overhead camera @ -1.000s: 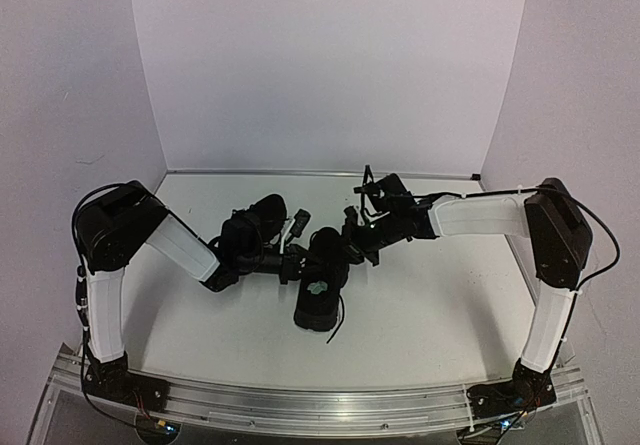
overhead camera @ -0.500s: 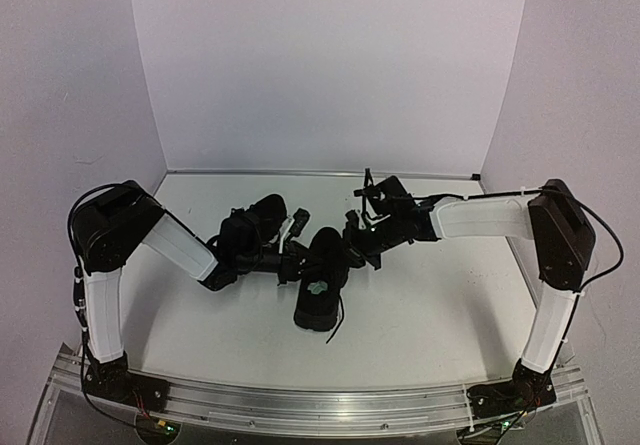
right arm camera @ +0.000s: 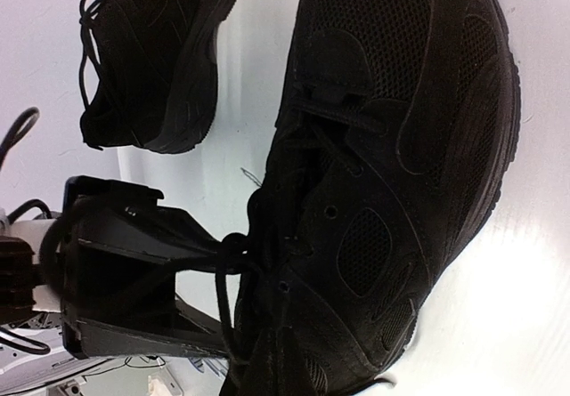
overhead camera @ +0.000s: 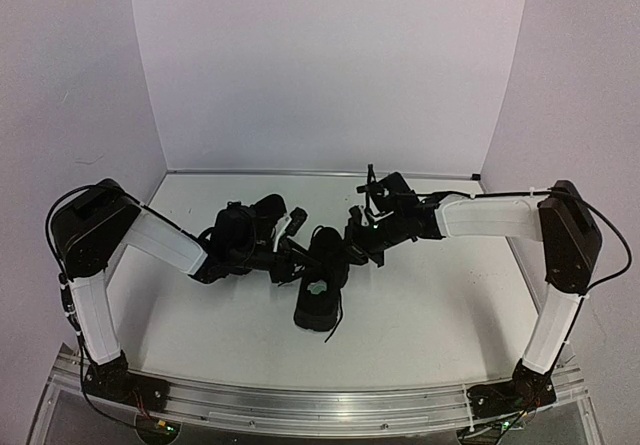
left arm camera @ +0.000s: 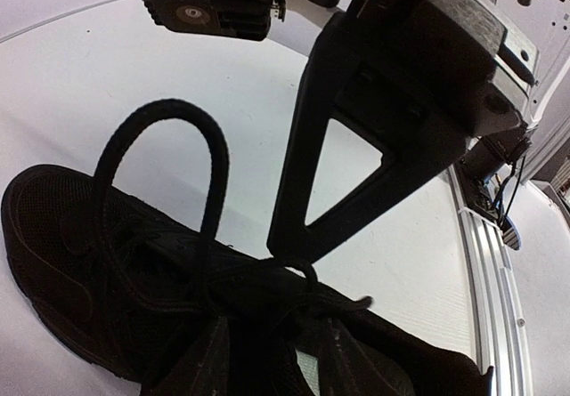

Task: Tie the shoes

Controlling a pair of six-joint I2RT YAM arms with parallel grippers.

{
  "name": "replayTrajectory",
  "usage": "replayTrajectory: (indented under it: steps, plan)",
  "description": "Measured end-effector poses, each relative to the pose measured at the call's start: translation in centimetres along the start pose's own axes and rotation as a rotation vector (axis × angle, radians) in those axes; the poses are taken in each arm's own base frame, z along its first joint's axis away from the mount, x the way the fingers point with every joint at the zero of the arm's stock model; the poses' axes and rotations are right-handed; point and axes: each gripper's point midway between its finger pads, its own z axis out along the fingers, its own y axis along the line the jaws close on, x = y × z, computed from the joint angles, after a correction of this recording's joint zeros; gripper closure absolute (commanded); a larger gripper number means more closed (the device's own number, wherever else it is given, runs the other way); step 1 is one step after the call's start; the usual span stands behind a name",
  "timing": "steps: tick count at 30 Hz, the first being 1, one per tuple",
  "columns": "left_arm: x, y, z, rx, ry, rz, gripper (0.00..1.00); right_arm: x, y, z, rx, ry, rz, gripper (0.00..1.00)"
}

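White table [overhead camera: 440, 310] is carrying the near shoe [overhead camera: 318, 297] at centre, the far shoe [overhead camera: 264, 213] at its ten o'clock; right gripper [overhead camera: 351, 248], at one o'clock, is pinching the near shoe's lace [left arm camera: 214, 182]; left gripper [overhead camera: 291, 265], at nine o'clock, is sitting slightly parted.

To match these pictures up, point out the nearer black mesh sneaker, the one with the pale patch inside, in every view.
Top external: the nearer black mesh sneaker lies at the picture's centre, between the two arms.
Left wrist: it runs along the bottom edge, laces rising above it.
Right wrist: it fills the right half.
Shared landmark: the white tabletop beneath it in all three.
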Motion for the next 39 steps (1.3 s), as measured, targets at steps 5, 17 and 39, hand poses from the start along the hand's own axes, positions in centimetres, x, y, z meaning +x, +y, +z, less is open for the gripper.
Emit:
replayTrajectory:
  steps: [5,17,39]
  plan:
    - [0.0,-0.5,-0.8,0.000,0.031,-0.006,0.55,-0.2,0.4,-0.5,-0.004,-0.016,-0.006,1.00]
    - [-0.1,-0.5,-1.6,-0.016,0.059,-0.015,0.66,-1.0,-0.4,-0.9,0.006,-0.030,0.011,0.89]
    - [-2.1,0.5,-0.6,-0.026,0.111,0.279,0.70,-1.7,0.6,-1.4,-0.067,0.020,-0.007,0.72]
